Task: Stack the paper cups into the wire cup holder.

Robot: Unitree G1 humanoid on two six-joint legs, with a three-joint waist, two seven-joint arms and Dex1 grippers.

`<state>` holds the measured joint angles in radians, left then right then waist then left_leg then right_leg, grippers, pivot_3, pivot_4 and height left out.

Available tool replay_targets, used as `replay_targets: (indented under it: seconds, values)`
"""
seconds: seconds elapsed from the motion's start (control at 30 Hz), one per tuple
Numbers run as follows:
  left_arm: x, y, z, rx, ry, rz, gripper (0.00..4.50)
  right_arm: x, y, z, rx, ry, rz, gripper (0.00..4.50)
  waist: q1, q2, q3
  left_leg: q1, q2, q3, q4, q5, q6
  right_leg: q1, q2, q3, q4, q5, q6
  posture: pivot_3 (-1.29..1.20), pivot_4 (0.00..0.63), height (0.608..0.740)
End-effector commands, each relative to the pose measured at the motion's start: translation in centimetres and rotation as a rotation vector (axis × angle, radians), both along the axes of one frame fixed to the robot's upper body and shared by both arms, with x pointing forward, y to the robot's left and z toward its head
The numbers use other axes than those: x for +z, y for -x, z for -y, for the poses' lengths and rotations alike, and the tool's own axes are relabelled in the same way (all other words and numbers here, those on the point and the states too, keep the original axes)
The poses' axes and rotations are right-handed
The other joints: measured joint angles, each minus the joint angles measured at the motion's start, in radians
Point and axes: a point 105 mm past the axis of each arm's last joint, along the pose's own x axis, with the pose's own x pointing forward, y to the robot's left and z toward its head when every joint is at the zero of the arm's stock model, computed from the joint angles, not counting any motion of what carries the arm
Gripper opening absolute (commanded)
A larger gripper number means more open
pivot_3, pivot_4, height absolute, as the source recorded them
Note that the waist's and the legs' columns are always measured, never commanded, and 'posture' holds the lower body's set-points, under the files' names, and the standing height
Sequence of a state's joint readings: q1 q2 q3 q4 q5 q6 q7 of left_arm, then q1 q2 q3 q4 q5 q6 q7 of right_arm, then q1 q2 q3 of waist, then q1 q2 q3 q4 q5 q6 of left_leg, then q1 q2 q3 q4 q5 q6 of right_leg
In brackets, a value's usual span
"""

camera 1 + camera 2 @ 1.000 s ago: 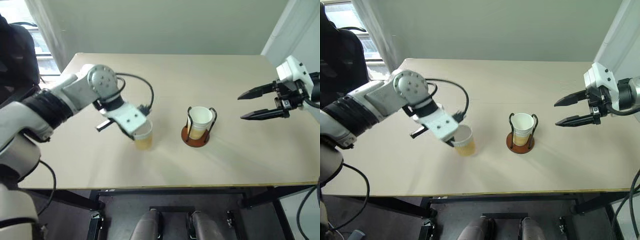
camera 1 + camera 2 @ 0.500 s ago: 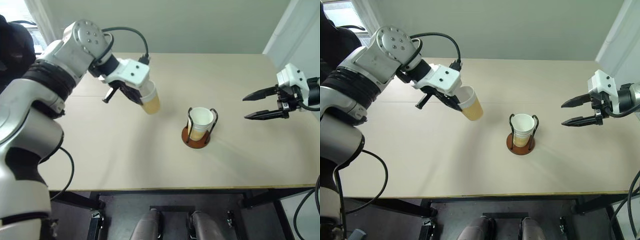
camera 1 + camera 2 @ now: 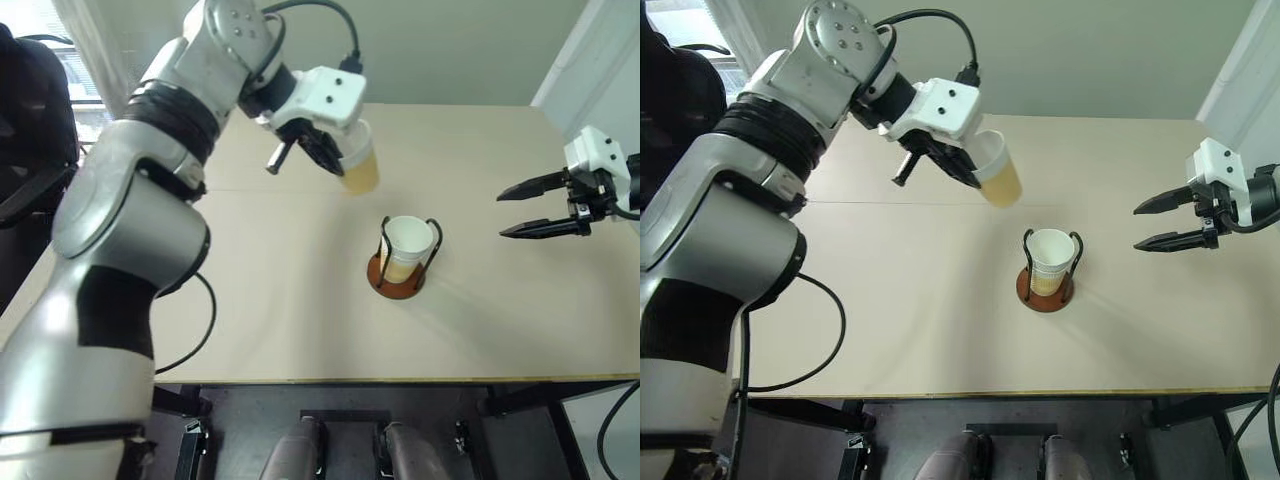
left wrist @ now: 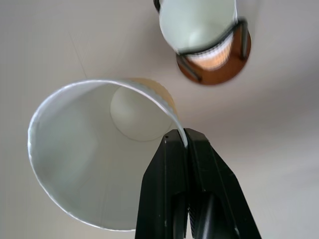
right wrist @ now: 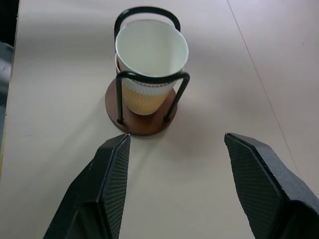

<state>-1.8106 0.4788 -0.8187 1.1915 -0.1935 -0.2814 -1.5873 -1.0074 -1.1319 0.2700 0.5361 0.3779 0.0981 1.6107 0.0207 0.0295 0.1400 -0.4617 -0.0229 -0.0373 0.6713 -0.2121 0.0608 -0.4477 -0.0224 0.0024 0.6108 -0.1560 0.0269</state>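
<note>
tan paper cup is hanging tilted in the air above the table, its rim pinched by the clenched left gripper, up and to the left of the holder; another cup is sitting inside the holder's wire loops; right gripper is hovering well apart to the right, fingers spread, grasping nothing

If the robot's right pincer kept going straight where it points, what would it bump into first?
Probably the white-rimmed tan paper cup standing in the black wire holder; the open right pincer points right at it.
</note>
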Motion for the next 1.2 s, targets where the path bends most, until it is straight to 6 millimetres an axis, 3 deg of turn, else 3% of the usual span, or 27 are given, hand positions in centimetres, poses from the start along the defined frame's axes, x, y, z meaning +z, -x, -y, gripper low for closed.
replay_targets:
  seconds: [0.03,0.2,0.47,1.2]
  values:
    - [2.3,1.0,1.0,-0.042,0.023,0.035,0.06,1.1,0.7,0.2,0.006,0.002,0.016,3.04,0.001,0.0,0.0,0.0,0.0,0.001,0.0,-0.001,-0.001,0.0,0.0,0.0,0.0,0.0,0.0,0.0,0.15,0.74]
    - [2.4,1.6,3.1,-0.102,0.031,0.034,0.06,1.1,0.9,0.2,0.002,0.005,0.004,3.04,0.002,0.0,0.0,0.001,0.001,0.002,0.001,-0.002,-0.001,0.0,0.001,0.0,0.001,-0.001,0.001,0.0,0.15,0.74]
    - [1.4,2.1,4.7,-0.154,0.031,0.001,0.06,1.1,1.2,0.4,0.0,0.004,-0.006,3.04,0.003,0.0,0.0,0.001,0.001,0.003,0.005,-0.005,0.005,0.001,0.0,0.001,0.002,0.0,0.002,0.0,0.15,0.74]
    - [-1.1,3.0,5.8,-0.227,-0.036,-0.061,0.06,1.1,1.8,0.4,0.0,0.003,-0.019,3.04,0.004,0.0,0.0,0.003,0.001,0.004,0.013,-0.005,0.008,0.004,0.0,0.001,0.008,0.001,0.005,0.0,0.15,0.74]
